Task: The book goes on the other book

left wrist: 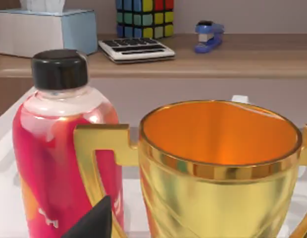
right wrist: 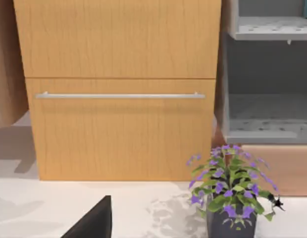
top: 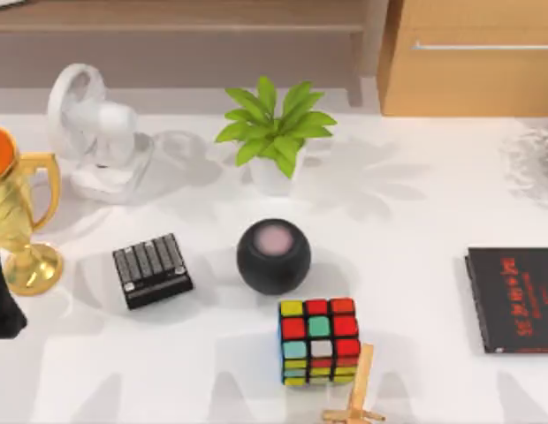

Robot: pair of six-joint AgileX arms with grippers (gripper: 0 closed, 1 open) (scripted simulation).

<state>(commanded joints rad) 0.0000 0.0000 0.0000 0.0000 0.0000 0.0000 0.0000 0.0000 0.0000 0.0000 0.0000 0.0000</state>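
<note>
The other book [top: 513,300], thin and black with red lettering, lies flat at the table's right edge, partly cut off by the top view's border. The book is out of view. My left arm [top: 3,296] shows as a dark shape at the table's left edge, beside a gold trophy [top: 22,221]. A dark part of my left gripper [left wrist: 91,223] sits low in the left wrist view, close to the trophy [left wrist: 218,173] and a pink bottle [left wrist: 59,158]. A dark part of my right gripper [right wrist: 91,223] shows in the right wrist view, facing a wooden drawer front [right wrist: 119,94].
On the table stand a white fan [top: 97,132], a green plant [top: 274,132], a black round speaker [top: 272,256], a dark keypad [top: 152,269], a Rubik's cube [top: 318,340] and a small wooden piece [top: 358,393]. A purple-flowered pot [right wrist: 231,193] stands near the cabinet.
</note>
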